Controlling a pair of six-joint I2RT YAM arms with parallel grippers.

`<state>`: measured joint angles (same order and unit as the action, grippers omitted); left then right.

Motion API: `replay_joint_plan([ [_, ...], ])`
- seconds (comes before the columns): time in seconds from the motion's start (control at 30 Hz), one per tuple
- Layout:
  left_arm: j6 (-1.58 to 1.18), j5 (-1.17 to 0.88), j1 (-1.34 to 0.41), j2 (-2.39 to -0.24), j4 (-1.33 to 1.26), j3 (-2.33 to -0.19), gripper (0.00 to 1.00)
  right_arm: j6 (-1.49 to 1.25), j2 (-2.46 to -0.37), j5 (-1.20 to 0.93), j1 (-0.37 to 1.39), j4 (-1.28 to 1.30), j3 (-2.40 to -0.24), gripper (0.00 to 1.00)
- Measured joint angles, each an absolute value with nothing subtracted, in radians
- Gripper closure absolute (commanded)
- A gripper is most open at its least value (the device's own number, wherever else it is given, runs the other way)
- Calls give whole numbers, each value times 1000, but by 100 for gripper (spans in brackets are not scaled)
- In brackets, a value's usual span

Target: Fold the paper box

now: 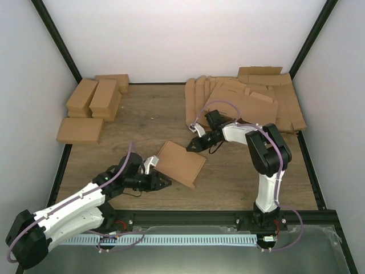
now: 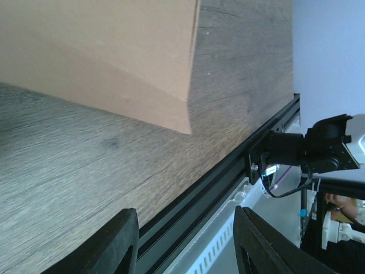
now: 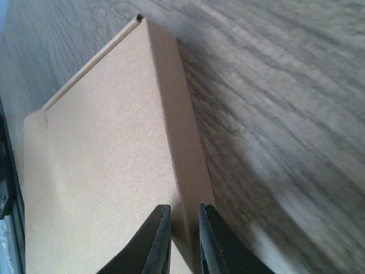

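The paper box (image 1: 180, 162) is a thin, wide brown cardboard box in the middle of the table, its far right corner lifted a little. My right gripper (image 1: 194, 146) is at the middle of the box's far right edge. In the right wrist view its jaws (image 3: 185, 225) are nearly closed on the box's edge ridge (image 3: 114, 142). My left gripper (image 1: 165, 182) is open and empty, just left of the box's near corner. In the left wrist view its fingers (image 2: 122, 237) frame the table's front rail, and the box (image 2: 102, 51) hangs above them.
Several narrow brick-shaped cardboard boxes (image 1: 98, 96) and a flat one (image 1: 80, 130) lie at the back left. A thick bundle of cardboard sheets (image 1: 251, 100) lies at the back right. A black rail (image 1: 188, 217) runs along the table's front edge.
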<state>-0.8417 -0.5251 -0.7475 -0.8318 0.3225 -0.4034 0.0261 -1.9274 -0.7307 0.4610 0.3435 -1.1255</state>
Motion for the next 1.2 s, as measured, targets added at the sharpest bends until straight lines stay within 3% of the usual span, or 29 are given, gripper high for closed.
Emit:
replay_joint_plan([
  [0.17, -866, -528, -768, -848, 222, -383, 63, 27, -1967, -804, 415, 345, -1148, 86],
  [0.27, -880, -495, -765, -863, 191, -382, 78, 30, -1983, -828, 406, 348, -1158, 88],
  [0.4, -928, -441, -722, -844, 150, -336, 89, 33, -2001, -860, 395, 351, -1168, 92],
  [0.53, -991, -418, -625, -809, 107, -237, 94, 33, -2013, -891, 370, 339, -1169, 95],
  [0.73, -1050, -413, -553, -828, 15, -146, 94, 38, -2060, -862, 334, 332, -1172, 95],
  [0.97, -1021, -452, -550, -1223, -257, -288, 92, 41, -2064, -872, 331, 332, -1179, 90],
  [1.1, -982, -472, -559, -1423, -363, -447, 77, 41, -2062, -871, 332, 331, -1181, 88],
  [1.2, -942, -478, -572, -1474, -400, -531, 72, 41, -2058, -868, 333, 329, -1181, 86],
])
